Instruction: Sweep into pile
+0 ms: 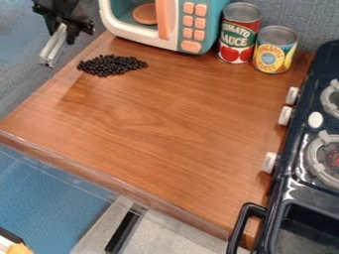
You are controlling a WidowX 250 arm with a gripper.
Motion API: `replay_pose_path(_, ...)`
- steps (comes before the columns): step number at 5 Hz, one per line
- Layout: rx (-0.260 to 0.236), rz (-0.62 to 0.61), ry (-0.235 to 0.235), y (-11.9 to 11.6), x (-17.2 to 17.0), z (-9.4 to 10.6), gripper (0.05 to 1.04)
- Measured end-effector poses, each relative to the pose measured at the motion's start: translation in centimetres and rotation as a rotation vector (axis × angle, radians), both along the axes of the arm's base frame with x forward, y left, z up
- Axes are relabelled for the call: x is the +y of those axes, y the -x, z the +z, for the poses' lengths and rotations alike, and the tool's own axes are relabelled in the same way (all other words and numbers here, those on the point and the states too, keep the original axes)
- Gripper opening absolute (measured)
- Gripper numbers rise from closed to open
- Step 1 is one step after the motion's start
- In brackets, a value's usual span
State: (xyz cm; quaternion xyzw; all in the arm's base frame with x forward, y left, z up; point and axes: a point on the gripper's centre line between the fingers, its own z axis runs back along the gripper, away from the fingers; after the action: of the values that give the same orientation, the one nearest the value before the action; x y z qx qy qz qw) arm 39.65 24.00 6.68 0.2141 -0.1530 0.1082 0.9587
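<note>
At the upper left, the black gripper [66, 28] hangs just beyond the wooden counter's left edge. It is shut on a light grey, narrow tool [54, 45], which slants down and to the left from it. Small black beans [111, 65] lie in a flat, elongated heap near the counter's upper left corner, with a narrower tail on the right. The tool is apart from the beans, up and to their left.
The wooden counter [159, 124] spans the middle. A teal and white toy microwave [189, 30] stands behind the beans, with a tomato sauce can [238, 34] and a pineapple can [274, 50] to its right. A dark toy stove [301, 171] borders the right side.
</note>
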Motion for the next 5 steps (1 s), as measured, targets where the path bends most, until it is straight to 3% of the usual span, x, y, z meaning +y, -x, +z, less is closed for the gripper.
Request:
replay_pose_path(3,0.052,0.007,-0.027,-1.2,0.3,-2.5,0.388)
replay_pose_path(5,0.055,0.000,-0.044,-1.9,0.2,-2.6,0.389)
